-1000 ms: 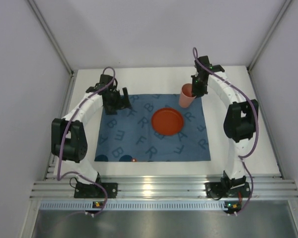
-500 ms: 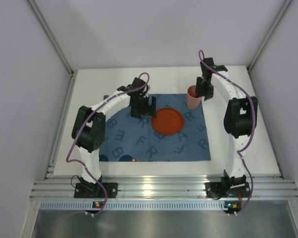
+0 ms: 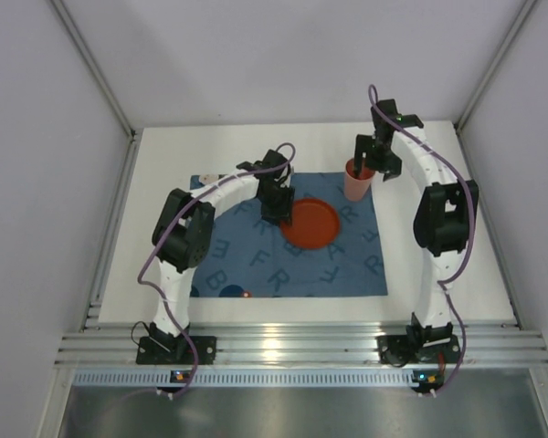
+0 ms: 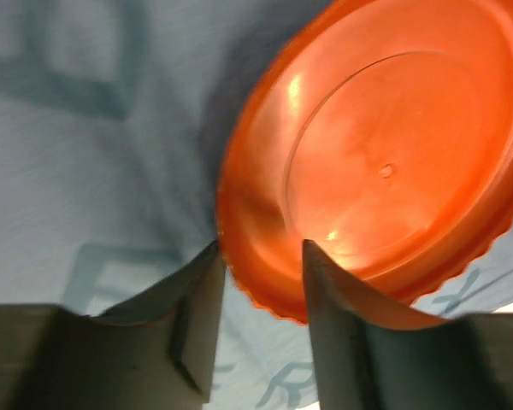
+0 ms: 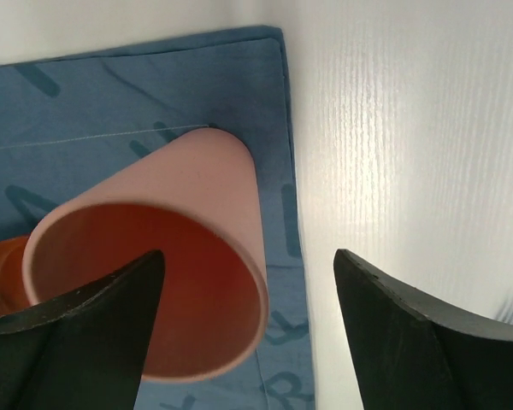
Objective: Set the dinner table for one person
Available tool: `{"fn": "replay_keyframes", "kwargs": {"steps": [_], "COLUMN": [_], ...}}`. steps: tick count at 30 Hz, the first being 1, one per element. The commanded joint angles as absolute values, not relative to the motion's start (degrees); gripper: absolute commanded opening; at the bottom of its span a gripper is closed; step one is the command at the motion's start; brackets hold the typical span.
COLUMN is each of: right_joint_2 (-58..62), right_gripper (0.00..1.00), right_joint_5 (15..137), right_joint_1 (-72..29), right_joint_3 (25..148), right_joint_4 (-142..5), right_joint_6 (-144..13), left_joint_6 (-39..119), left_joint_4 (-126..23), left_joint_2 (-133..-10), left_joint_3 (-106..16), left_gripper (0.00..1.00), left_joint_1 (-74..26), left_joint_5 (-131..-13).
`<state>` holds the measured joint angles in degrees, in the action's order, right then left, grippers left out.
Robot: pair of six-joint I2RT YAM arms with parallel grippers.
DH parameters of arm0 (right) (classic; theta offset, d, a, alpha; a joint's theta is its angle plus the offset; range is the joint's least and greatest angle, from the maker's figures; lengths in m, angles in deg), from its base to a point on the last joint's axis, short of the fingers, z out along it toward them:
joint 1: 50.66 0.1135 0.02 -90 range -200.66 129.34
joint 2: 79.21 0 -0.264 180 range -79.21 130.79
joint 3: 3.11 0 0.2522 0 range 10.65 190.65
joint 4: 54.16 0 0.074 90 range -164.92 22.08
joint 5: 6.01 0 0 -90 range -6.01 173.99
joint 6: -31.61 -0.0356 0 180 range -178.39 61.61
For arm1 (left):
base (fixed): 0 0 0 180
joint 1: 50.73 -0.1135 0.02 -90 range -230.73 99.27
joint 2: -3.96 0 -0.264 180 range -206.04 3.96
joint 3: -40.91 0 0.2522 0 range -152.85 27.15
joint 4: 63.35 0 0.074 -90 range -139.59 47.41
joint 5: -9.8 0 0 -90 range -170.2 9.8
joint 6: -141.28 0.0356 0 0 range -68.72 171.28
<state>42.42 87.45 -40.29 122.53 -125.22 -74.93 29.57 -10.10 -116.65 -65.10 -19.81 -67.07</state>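
An orange plate (image 3: 314, 224) lies in the middle of the blue lettered mat (image 3: 256, 255) on the dinner table (image 3: 160, 169). My left gripper (image 3: 279, 212) is at the plate's left rim. In the left wrist view its jaws are drawn in on the plate (image 4: 385, 145), one finger outside the rim and one inside, and the rim fills the gap between the tips of the gripper (image 4: 261, 248). A pink cup (image 3: 355, 183) stands upright at the mat's far right corner. My right gripper (image 5: 248, 252) hangs open over the cup (image 5: 167, 201), one finger above its mouth, the other beyond its wall.
Two dark blue round shapes (image 3: 187, 290) and a small orange spot (image 3: 247, 294) sit at the mat's near left edge. Bare white table (image 5: 410, 128) lies right of the cup. Aluminium rails and grey walls border the table.
My left arm has swung right from the mat's far left to the plate's rim, and its jaws have narrowed there. My right gripper has opened off the cup, which stands a little further right than it was.
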Motion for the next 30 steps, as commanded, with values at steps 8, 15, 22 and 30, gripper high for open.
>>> {"fn": "replay_keyframes", "kwargs": {"steps": [8, 15, 22, 30], "right_joint_2": [29.5, 22.2, 9.2, 1.4], "right_gripper": [0.82, 0.9, 1.0, 0.94], "right_joint_5": [91.2, 92.5, 91.4, 87.8], "right_joint_1": [-40.5, -46.2, -56.9, -70.2], "right_joint_3": [121.6, 113.9, 90.5, 71.0], "right_joint_4": [-128.1, -126.3, -120.8, -114.7], "right_joint_6": [-76.7, -81.1, -87.3, -91.6], "left_joint_6": [30.5, 30.2, 28.3, 30.3], "left_joint_4": [-7.7, -3.6, -4.5, -5.5], "left_joint_2": [-120.7, -114.3, -96.3, -82.5], "left_joint_3": [-70.9, -70.1, -49.7, -32.5], "left_gripper": [0.0, 0.0, 0.0, 0.0], "left_joint_1": [-19.1, -21.2, -29.1, -34.0], "left_joint_5": [-65.1, -66.7, -67.4, -70.9]}}
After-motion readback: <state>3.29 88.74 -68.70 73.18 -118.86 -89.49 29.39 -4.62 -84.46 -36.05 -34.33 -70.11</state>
